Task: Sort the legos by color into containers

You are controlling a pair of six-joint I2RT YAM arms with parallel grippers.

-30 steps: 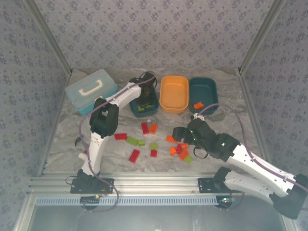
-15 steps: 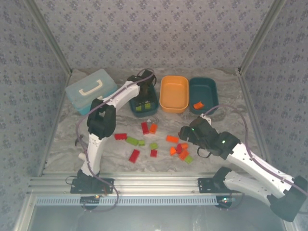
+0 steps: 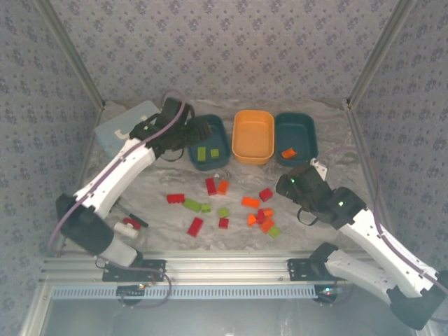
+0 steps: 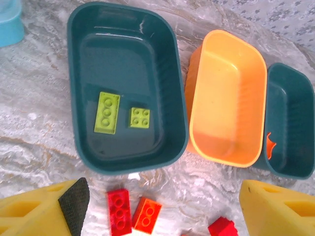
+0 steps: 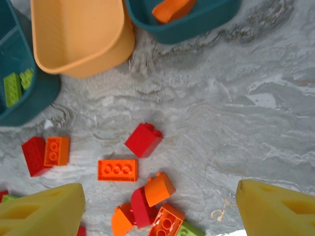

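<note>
**Status.** I read the left gripper (image 4: 160, 199) as fully spread and empty. Its two yellow fingers (image 4: 29, 211) sit at the lower corners of the left wrist view with nothing between them. It hangs above the left teal tub (image 4: 98, 29), which holds two lime bricks (image 4: 107, 112). The right gripper (image 5: 160, 196) is likewise wide apart and empty, poised over the loose pile (image 3: 260, 215) on the near right of the table (image 3: 150, 183).

**Locations.** The orange tub (image 4: 226, 98) in the middle is bare. The right teal tub (image 4: 290, 123) holds one orange piece (image 3: 288, 152). Red, orange and lime bricks lie scattered on the table on the near side of the tubs. A red brick (image 5: 143, 139) rests tilted, just beyond the pile.

**Handling.** I judge the bricks to be light, rigid and smooth, and not fragile. Take hold across the two flat long side walls, with the pads below the studs. A grip across corners or studs is likely to squirt the brick out. The bricks in the pile touch one another, so I would pick an outlying one first, such as the flat orange brick (image 5: 117, 169).
</note>
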